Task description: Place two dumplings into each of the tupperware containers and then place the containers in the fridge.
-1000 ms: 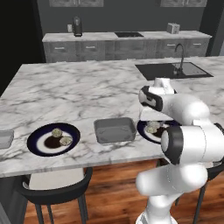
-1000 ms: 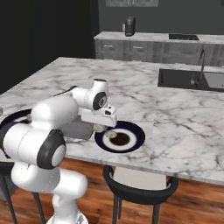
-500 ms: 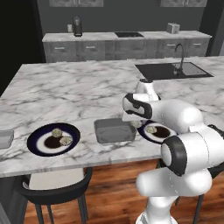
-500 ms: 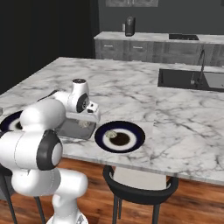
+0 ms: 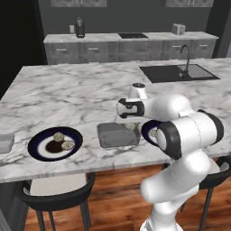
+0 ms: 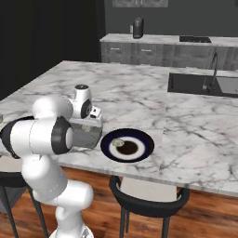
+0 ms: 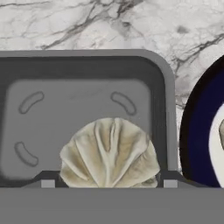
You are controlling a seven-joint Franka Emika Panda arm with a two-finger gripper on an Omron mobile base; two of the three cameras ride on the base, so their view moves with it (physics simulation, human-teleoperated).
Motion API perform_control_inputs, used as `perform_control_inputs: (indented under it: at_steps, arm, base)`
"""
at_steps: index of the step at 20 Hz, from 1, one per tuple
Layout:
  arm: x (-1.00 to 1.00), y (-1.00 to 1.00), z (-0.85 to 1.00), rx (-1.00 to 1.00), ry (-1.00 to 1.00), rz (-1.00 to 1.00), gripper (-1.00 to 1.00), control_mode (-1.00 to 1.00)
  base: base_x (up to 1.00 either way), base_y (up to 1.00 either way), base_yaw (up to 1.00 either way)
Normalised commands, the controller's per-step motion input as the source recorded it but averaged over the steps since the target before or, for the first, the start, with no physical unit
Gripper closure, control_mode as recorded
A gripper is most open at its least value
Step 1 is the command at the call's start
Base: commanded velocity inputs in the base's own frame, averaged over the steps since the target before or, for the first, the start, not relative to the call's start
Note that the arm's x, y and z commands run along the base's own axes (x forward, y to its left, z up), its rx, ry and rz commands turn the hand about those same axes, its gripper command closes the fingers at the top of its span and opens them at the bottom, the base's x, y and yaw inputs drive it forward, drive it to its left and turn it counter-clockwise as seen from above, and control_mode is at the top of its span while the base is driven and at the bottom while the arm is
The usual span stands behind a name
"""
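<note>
A modern home kitchen: a marble-topped island with an inset black sink and tap on its right, and dark stools tucked under its near edge on a wood floor. Along the far wall runs a grey drawer counter carrying a cooktop, a dark kettle and a toaster.

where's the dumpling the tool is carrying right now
In the hand view the dumpling sits between the tool's fingertips, over the grey container, beside the blue plate at the island's near edge.
</note>
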Motion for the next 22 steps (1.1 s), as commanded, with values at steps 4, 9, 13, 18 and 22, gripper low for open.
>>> perform_control_inputs:
  at_steps: [4,9,13,18,22]
  arm:
    - [0.08,0.19,-0.60,0.00,0.00,0.00,1.00,-1.00]
    - [0.02,0.01,-0.21,0.00,0.00,0.00,1.00,-1.00]
    - [-0.01,0.00,0.00,0.00,0.00,0.00,-1.00,-1.00]
    - [0.00,0.00,0.03,0.00,0.00,0.00,-1.00,-1.00]
    - [0.00,0.00,0.35,0.00,0.05,0.00,-1.00,-1.00]
  base:
    - [0.00,0.00,0.00]
    - [0.00,0.00,0.00]
    - [0.00,0.00,0.00]
    - [0.00,0.00,0.00]
    - [0.00,0.00,0.00]
